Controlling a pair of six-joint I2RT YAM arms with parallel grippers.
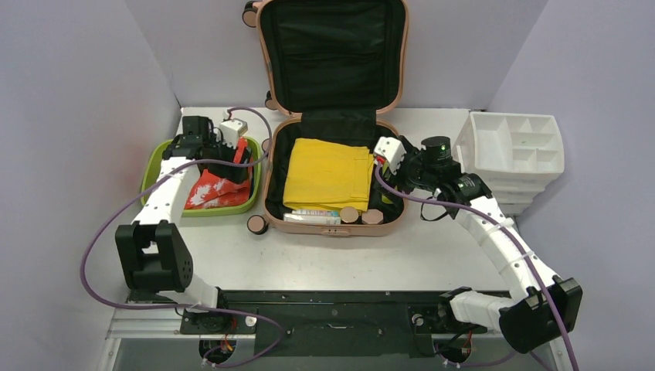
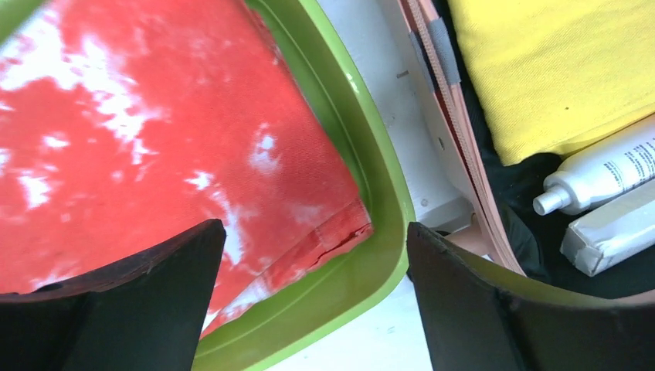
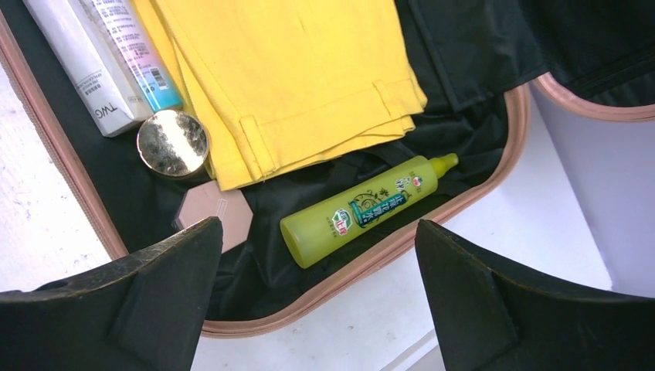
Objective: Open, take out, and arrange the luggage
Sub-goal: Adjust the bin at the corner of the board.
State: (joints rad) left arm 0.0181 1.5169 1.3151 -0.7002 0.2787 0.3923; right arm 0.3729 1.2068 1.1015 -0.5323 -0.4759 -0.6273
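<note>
The salmon-pink luggage [image 1: 334, 230] lies open mid-table, its black-lined lid [image 1: 332, 54] upright against the back wall. Inside are a folded yellow cloth [image 1: 328, 174], a white tube and box [image 1: 313, 216], round-capped jars [image 1: 350, 215] and a yellow-green bottle [image 3: 363, 209]. My left gripper [image 1: 232, 160] hangs open over the right corner of the lime-green tub [image 2: 371, 185], above a red-and-white cloth [image 2: 154, 131] lying in it, with nothing between the fingers. My right gripper [image 1: 384, 174] is open over the suitcase's right rim [image 3: 432, 224], just above the bottle [image 3: 363, 209], holding nothing.
A white drawer organizer [image 1: 514, 151] stands at the right, close to the right arm. A pink caster wheel [image 1: 256, 224] sticks out at the suitcase's front left corner. Grey walls enclose the table on three sides.
</note>
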